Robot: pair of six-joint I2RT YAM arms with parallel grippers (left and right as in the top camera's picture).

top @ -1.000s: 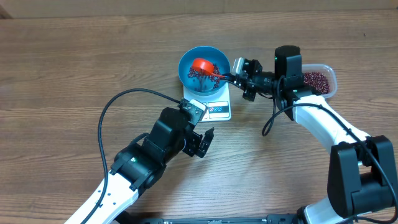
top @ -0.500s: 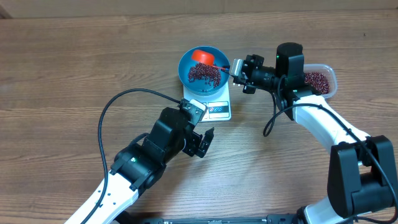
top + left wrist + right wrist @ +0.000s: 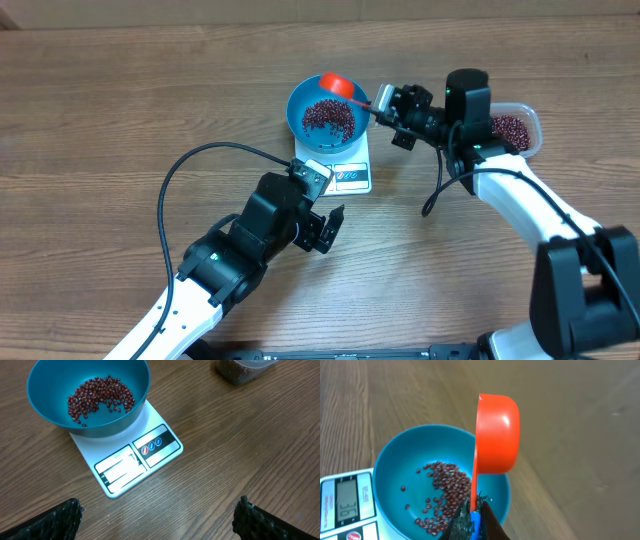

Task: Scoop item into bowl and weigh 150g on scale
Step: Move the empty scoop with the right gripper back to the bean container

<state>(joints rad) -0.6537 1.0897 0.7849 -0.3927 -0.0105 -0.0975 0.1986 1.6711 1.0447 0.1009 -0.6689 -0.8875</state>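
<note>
Many dark red beans are lying in the blue bowl, which is sitting on the white scale toward the far edge of the wood-grain surface. The right hand is clenching an orange scoop over the bowl's far rim, and the left hand is hanging released nearby.
</note>
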